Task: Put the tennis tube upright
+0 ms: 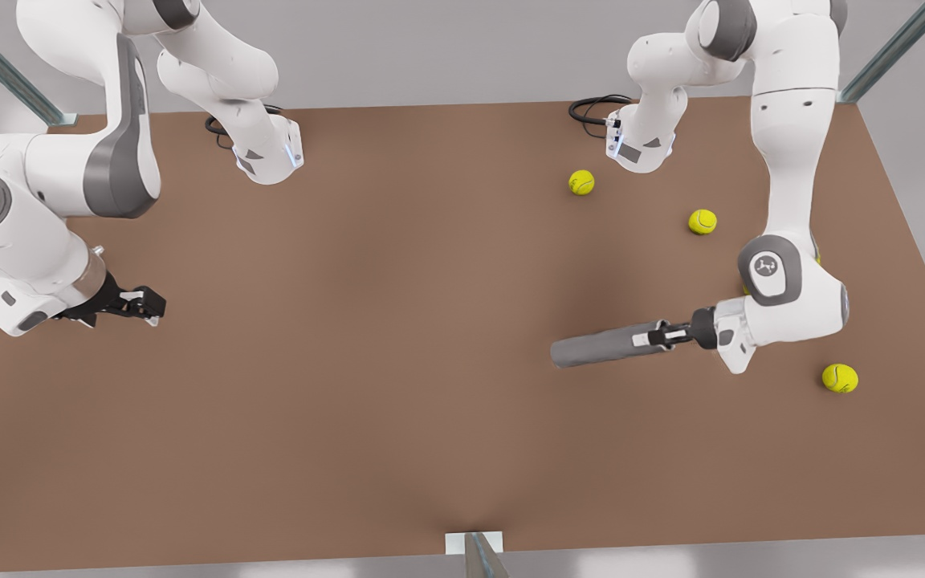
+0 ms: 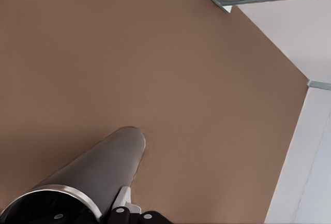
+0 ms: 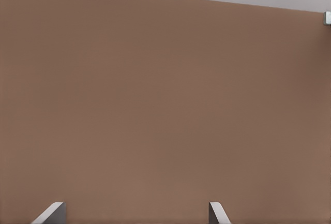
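The tennis tube point(image 1: 603, 347) is seen lying nearly level over the brown table point(image 1: 366, 337), toward the front view's right, its far closed end pointing to the front view's left and its open rim at the left gripper point(image 1: 666, 335). That rim end is clamped by the left gripper, whose dark fingers are closed on the tube's wall beside the opening. In the left wrist view the tube point(image 2: 95, 175) is shown running away from the camera, its bright rim and dark inside close by, its rounded far end low over the table point(image 2: 155, 53); whether it touches the surface cannot be told. The right gripper point(image 1: 141, 304) is held over the table at the front view's left, well apart from the tube, and waits there with its fingers spread; two pale fingertips point(image 3: 51, 213) are seen wide apart over bare table point(image 3: 165, 105) in the right wrist view. Five yellow-green tennis balls are scattered on the front view's right: one point(image 1: 581, 182) near the arm's base, one point(image 1: 702, 221) beside the forearm, one point(image 1: 840, 378) just beyond the wrist, two mostly hidden by the arm. None of them lies against the tube, and the stretch of table under it is bare.
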